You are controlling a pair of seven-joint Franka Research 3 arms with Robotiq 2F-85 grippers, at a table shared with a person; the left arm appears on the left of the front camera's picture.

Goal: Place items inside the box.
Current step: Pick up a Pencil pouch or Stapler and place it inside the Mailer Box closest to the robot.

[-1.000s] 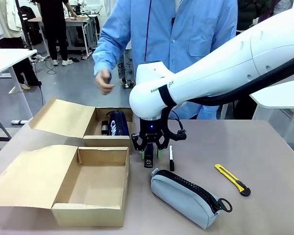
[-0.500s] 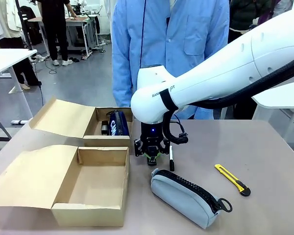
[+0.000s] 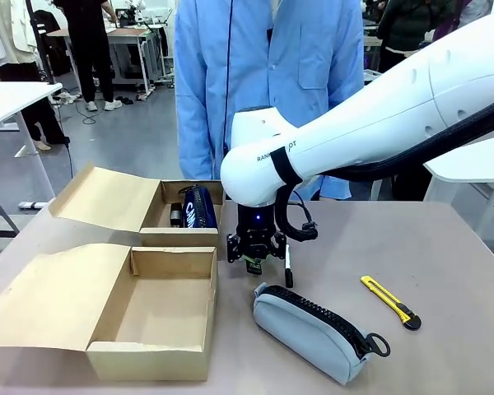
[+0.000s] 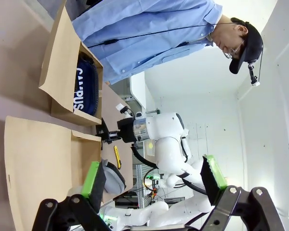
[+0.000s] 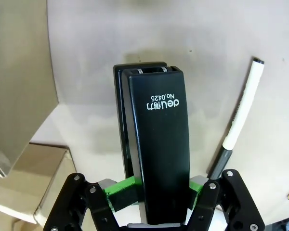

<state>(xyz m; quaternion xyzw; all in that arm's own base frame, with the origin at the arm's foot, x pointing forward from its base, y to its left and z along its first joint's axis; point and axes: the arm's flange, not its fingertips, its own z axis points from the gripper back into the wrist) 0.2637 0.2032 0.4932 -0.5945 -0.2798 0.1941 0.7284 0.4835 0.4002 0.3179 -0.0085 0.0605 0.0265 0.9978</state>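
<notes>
- One right gripper (image 3: pixel 253 262): the jaws are drawn in on a black stapler (image 5: pixel 159 144), green pads pressed to its two long sides. It stands just beyond the far right corner of the near box (image 3: pixel 148 362). A second ago we listed these jaws spread around the same stapler, so the grasp is newly made.
- One stapler, as above: it is held low over the table (image 3: pixel 445 247), just right of the near box's far corner. We cannot tell whether it has left the tabletop.
- One left gripper (image 4: pixel 153 175): fingers wide apart with nothing between them, well clear of the near box.
- One near box: open, flap laid out to its left, with nothing inside that we can see.
- One far box (image 3: pixel 181 237), just behind the near box: it holds a navy pouch (image 3: pixel 199 206) and a small black item we cannot identify.
- One marker pen (image 3: pixel 287 265): on the table right of the near box, just beside the held stapler.
- One grey pouch (image 3: pixel 309 329): lying near the near box's front right corner.
- One utility knife (image 3: pixel 390 301): well to the right of the near box, past the pouch.
- One person (image 3: pixel 263 74): standing behind the near box, across the table. The hand raised a second ago is gone from view.
- Our reading: the pick looks complete. This item still has to be carried left over the near box's wall and released, and three loose items wait after it.
</notes>
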